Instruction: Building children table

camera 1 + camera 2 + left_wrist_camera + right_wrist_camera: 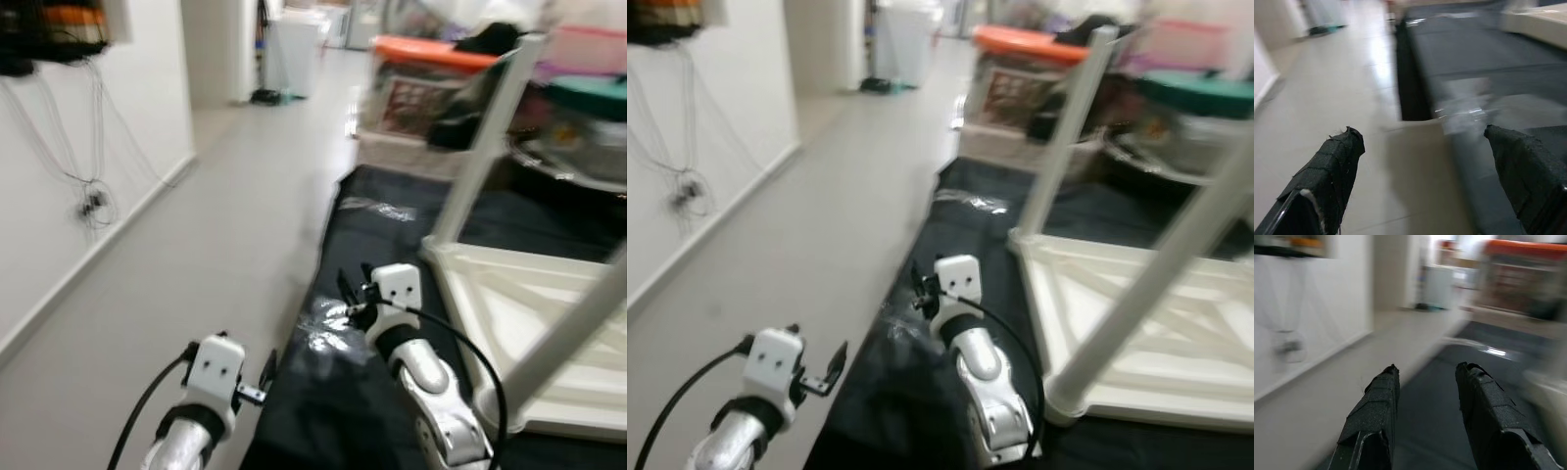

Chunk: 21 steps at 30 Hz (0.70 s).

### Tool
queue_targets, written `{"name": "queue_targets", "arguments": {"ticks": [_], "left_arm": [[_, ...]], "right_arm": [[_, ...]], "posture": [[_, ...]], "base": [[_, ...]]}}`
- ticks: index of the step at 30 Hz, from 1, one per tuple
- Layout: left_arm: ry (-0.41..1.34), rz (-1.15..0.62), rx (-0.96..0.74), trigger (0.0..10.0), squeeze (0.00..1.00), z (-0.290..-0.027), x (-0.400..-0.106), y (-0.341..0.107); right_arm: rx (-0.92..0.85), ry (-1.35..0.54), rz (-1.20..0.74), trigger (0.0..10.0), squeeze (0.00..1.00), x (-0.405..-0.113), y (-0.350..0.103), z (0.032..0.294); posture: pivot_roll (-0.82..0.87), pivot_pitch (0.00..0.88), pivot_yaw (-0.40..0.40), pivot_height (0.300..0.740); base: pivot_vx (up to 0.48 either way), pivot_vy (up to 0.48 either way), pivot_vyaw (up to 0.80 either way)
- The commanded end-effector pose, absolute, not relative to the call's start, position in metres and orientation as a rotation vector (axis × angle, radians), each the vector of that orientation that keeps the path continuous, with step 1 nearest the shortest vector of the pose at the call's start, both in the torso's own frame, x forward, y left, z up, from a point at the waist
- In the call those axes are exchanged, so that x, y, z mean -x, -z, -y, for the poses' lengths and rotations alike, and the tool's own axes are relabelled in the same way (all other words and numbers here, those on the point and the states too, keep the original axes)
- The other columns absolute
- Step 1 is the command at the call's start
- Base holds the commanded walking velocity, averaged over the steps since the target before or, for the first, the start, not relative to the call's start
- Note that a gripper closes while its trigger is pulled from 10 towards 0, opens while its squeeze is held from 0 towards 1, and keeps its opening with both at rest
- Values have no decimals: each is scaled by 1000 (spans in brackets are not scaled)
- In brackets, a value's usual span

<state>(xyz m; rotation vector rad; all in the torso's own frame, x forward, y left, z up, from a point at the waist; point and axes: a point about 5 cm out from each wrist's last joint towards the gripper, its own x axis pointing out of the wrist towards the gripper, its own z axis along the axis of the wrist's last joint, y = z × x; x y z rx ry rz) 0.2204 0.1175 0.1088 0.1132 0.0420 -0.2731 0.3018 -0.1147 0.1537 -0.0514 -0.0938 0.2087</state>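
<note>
Both grippers' fingers spread, empty (blurred), beside upturned white table [529, 294].

The upturned table [529, 294] looks like smooth, white-painted wood or plastic with a satin sheen, lying on a black sheet [362, 392] that seems to be matt cloth, with strips of clear, shiny tape on it that catch the light. The floor [225, 245] is pale, smooth and faintly reflective, the wall [59, 196] matt white. Both arms are polished silver metal with white plastic wrist housings, and the left gripper [1425, 161] and right gripper [1427, 396] have fingers wrapped in rough, matt black cloth tape.
</note>
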Motion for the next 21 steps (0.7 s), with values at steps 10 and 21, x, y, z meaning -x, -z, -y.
{"name": "queue_targets", "arguments": {"ticks": [10, 21], "left_arm": [[284, -57, -104, 10000, 0, -114, -218, -108], [283, -58, -99, 10000, 0, -112, -216, -108]], "right_arm": [[10, -125, -42, 10000, 0, -325, -154, 116], [-25, 412, -52, 10000, 0, -331, -161, 168]], "posture": [[191, 0, -93, 740], [197, 0, -106, 740]], "base": [[0, 0, -551], [0, 0, 0]]}}
